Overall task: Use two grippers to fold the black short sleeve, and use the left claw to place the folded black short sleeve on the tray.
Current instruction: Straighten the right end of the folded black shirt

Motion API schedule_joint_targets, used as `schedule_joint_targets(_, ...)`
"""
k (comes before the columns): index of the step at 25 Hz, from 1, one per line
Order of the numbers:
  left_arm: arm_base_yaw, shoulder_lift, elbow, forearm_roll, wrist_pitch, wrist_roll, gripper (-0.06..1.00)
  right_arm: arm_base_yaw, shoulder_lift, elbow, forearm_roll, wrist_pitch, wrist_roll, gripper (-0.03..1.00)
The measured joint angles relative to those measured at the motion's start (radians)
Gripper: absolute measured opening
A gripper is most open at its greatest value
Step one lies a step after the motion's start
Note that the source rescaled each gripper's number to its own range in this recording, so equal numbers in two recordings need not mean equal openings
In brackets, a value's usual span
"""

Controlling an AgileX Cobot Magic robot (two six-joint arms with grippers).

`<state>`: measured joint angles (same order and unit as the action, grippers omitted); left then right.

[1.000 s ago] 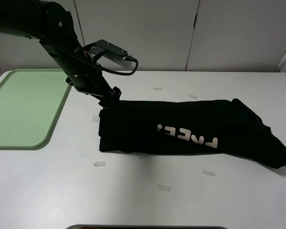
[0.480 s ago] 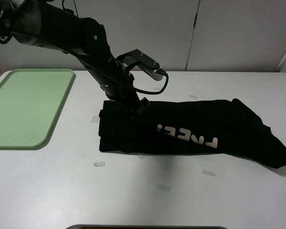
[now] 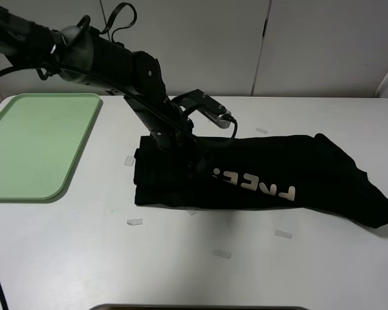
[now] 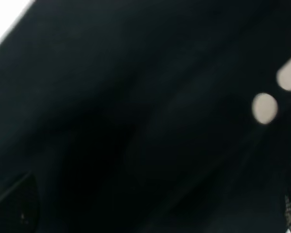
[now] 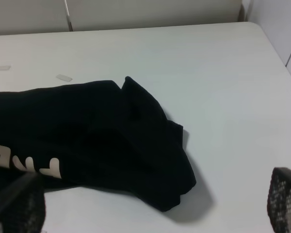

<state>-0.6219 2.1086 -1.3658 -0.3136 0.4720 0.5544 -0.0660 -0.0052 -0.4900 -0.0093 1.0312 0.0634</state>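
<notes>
shirt loc: black short sleeve (image 3: 310, 169) lies flat on white counter (image 3: 181, 265), already a long band. Runs L-R, right of tray (image 3: 32, 142), near it but not touching.
shirt print: whitish lettering (image 3: 253, 183) face up, mid-band.
L claw: left claw (image 4: 153, 208) down over the left part of the band, by the print. Jaws wide, nothing pinched. Touching the cloth or just above: can't tell, wrist view is blurred black.
R claw: right claw (image 5: 153, 204) wide, empty, above the counter near the band's right end. Not seen in the high view.
handling: prob. light, limp, zero stiffness. Will sag and unfold if lifted by one layer. Not fragile. Matte knit look, so slip is unlikely.
grip pts: best guess is to pinch thru all layers at a folded edge or end corner. R end is lumpy w/ a sleeve flap poking out, so take it low, under the stack.
materials: tray is smooth pale green plastic, rounded corners, low rim. Counter is smooth and matte, so cloth should drag easily.
misc: small pale tape bits (image 3: 135, 221) on the counter around the shirt.
</notes>
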Motion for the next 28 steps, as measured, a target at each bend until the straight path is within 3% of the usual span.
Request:
schedule_joint_targets(5,0.000,0.005,-0.001,-0.023,0.063,0.022,1.00,0.000,0.000,0.000,0.000,0.000,0.000,1.00)
schedule_joint_targets(23,-0.029,0.005,-0.001,-0.087,0.465,0.030,1.00,0.000,0.000,0.000,0.000,0.000,0.000,1.00)
schedule_joint_targets(28,-0.059,-0.014,-0.001,-0.103,0.491,0.027,1.00,0.000,0.000,0.000,0.000,0.000,0.000,1.00)
